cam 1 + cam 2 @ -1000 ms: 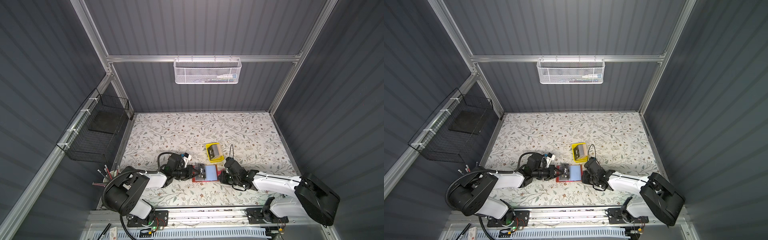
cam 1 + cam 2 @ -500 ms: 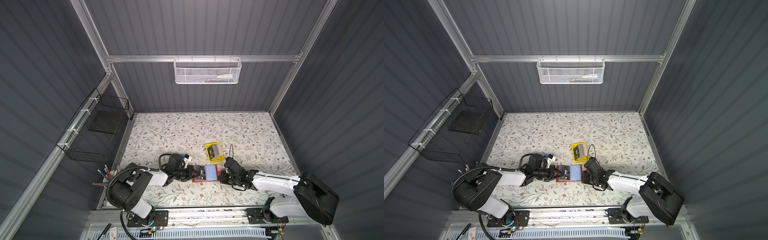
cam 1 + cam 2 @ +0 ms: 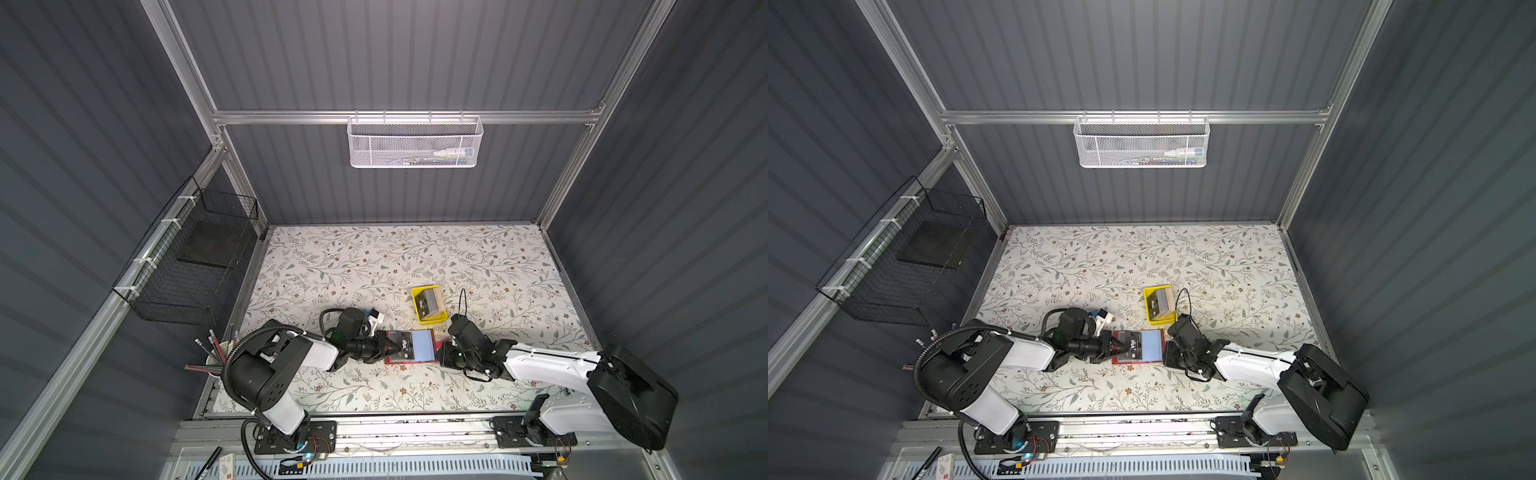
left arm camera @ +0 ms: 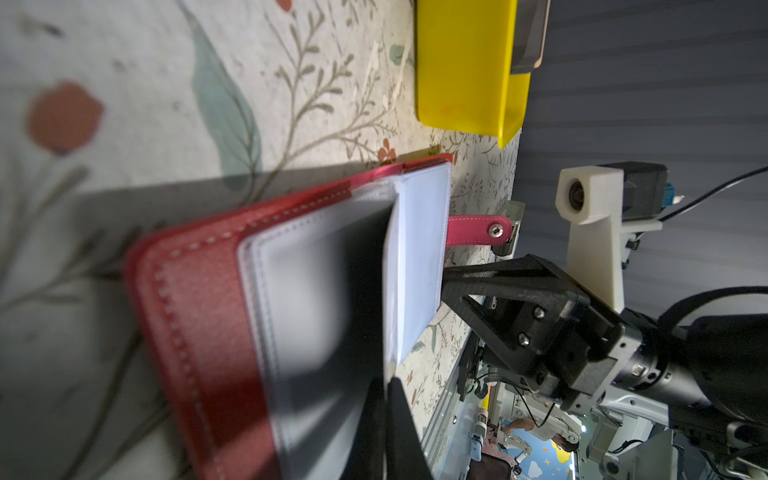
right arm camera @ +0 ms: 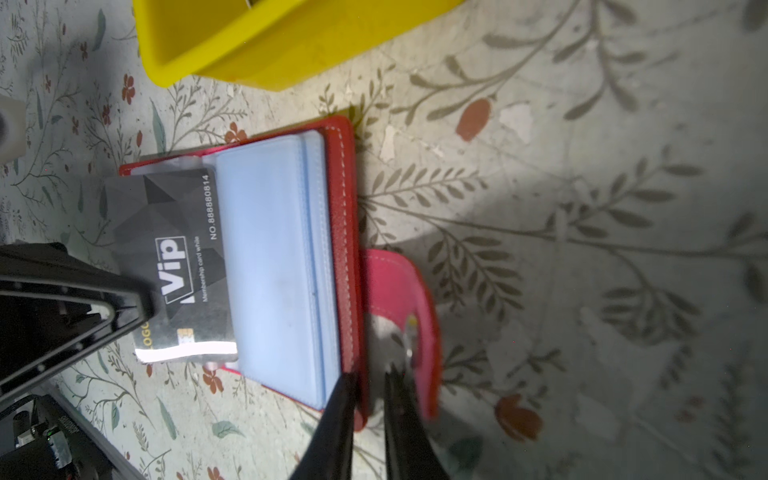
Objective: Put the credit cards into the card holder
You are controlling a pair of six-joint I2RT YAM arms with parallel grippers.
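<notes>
The red card holder (image 3: 409, 363) (image 3: 1138, 363) lies open near the table's front. My left gripper (image 3: 392, 347) (image 3: 1121, 347) (image 4: 388, 378) is shut on the black VIP credit card (image 5: 174, 257) (image 3: 405, 347), whose far end lies over the holder's left pockets. The right-hand pages (image 5: 270, 257) show light blue. My right gripper (image 3: 441, 353) (image 3: 1166, 353) (image 5: 370, 378) rests part open at the holder's red right edge (image 5: 345, 232), beside the pink snap strap (image 5: 399, 291) (image 4: 478, 228). More credit cards (image 3: 430, 302), dark and tan, stand in the yellow tray.
The yellow tray (image 3: 432, 320) (image 3: 1160, 319) (image 5: 270, 41) sits just behind the holder, close to the right gripper. A cup of pencils (image 3: 216, 353) stands at the front left edge. A black wire basket (image 3: 195, 266) hangs on the left wall.
The left arm's elbow has shifted a little. Both grippers, the VIP card and the holder stay almost where they were.
</notes>
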